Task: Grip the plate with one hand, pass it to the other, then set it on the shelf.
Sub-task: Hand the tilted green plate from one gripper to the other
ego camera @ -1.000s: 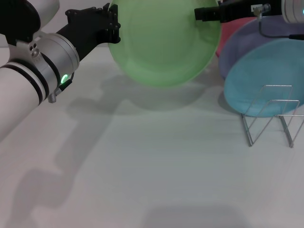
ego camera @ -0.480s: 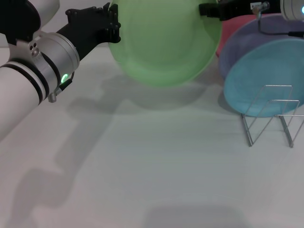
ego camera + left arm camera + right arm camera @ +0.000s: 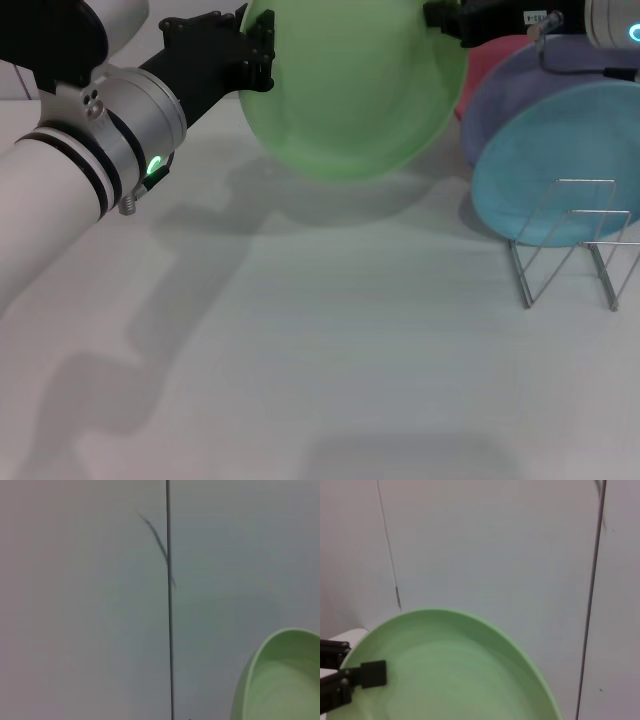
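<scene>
White table: L fingers grasp green plate; R fingers unclear.

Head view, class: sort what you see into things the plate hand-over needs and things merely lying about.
Needed:
- green plate, held up above the table
- left end effector, at the plate's left rim
- right end effector, at its right rim
- wire shelf

Lying about:
- blue plate, in the shelf
- lavender plate
- pink plate

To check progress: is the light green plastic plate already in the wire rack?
No. The light green plastic plate is held up above the table, left of the wire rack.
</scene>
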Controlling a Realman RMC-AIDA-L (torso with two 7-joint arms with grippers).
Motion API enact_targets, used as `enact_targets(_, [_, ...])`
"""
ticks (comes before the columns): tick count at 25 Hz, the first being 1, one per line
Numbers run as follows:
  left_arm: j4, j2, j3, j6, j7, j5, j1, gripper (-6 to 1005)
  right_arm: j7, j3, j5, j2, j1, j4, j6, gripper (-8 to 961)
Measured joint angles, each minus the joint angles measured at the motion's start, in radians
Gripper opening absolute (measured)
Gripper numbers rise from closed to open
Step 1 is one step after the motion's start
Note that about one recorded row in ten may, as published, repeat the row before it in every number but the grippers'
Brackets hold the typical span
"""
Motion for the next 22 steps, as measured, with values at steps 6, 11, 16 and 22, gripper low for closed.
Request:
enact_targets(6, [-0.011, 0.000, 0.002, -0.001, -0.001, -0.001, 0.000, 212, -0.001, -0.012, 0.014, 0.001, -0.021, -0.033, 0.000, 78])
enact_targets(11, [-0.036, 0.000, 0.004, -0.002, 0.001, -0.002, 0.009, 337, 0.005, -0.022, 0.009, 0.001, -0.040, -0.060, -0.001, 71])
enact_targets(16, [-0.087, 0.002, 0.021, -0.003, 0.002, 0.006, 0.036, 554, 0.008, -0.022, -0.018, 0.000, -0.048, -0.068, 0.005, 65])
enact_targets(22, [-0.129, 0.002, 0.027, -0.002, 0.021, 0.010, 0.067, 735, 0.008, -0.013, -0.049, 0.000, -0.058, -0.106, 0.010, 56])
